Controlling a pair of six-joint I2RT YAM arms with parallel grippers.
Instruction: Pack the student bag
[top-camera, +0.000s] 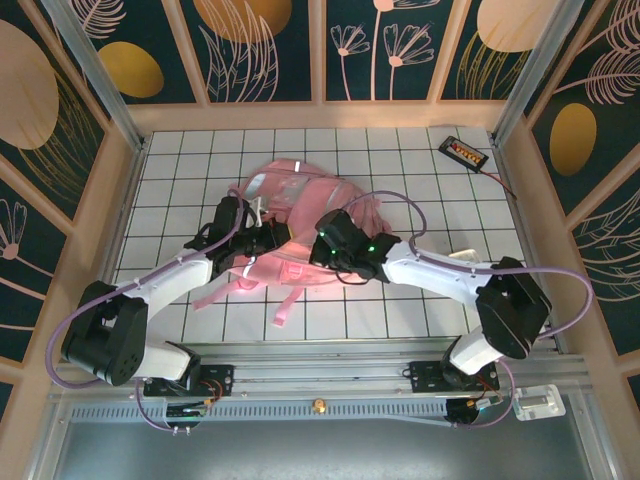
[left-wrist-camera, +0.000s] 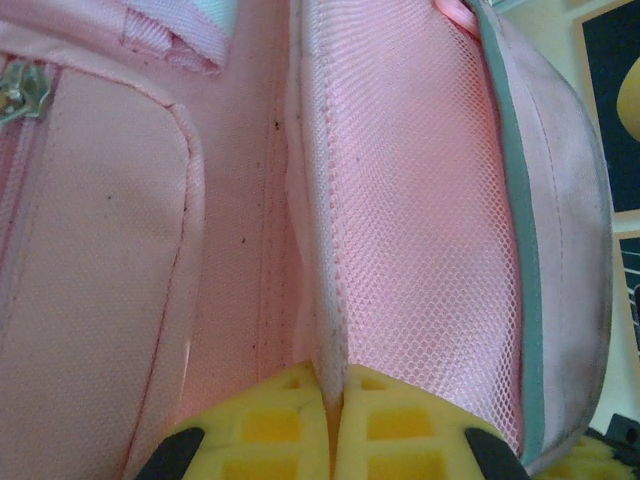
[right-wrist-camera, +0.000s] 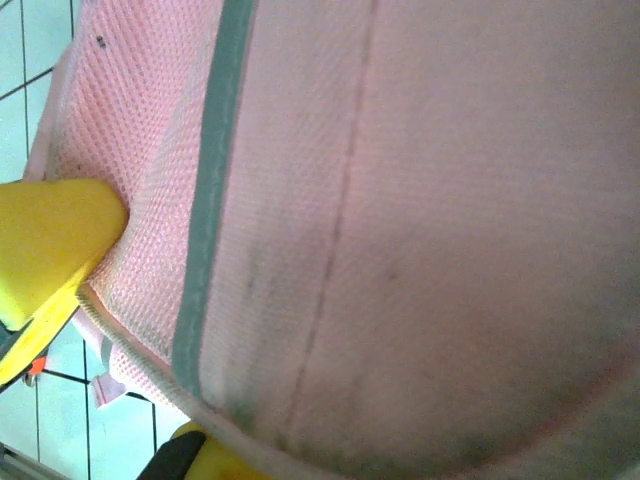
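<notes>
At the middle of the white-tiled surface (top-camera: 420, 190), a little toward the left — the student bag (top-camera: 290, 200), pink, lying flat, with a loose strap (top-camera: 285, 308) trailing toward the near edge. Flanked by both arms, reaching in from the near corners.

On its left side, the left gripper (top-camera: 258, 238), clamped tight on the bag. From the left wrist, yellow pads (left-wrist-camera: 270, 425) pressed together on the upright edge of a pink mesh panel (left-wrist-camera: 420, 220), the pinched fabric rising straight out from between them. Beside the mesh, a grey-green strip (left-wrist-camera: 517, 230) along the seam; at far left, a metal zipper pull (left-wrist-camera: 18, 92).

On the bag's right side, the right gripper (top-camera: 320, 250), likewise closed down narrow on the bag. From the right wrist, the left gripper's yellow fingers (right-wrist-camera: 55, 240) against the mesh corner, the right gripper's own mostly hidden under the bag's lower rim — pink fabric covering them.

At the far right corner of the surface, well apart from the bag, a small black box (top-camera: 464, 152) with an orange label, a thin cable leading off to the right.
</notes>
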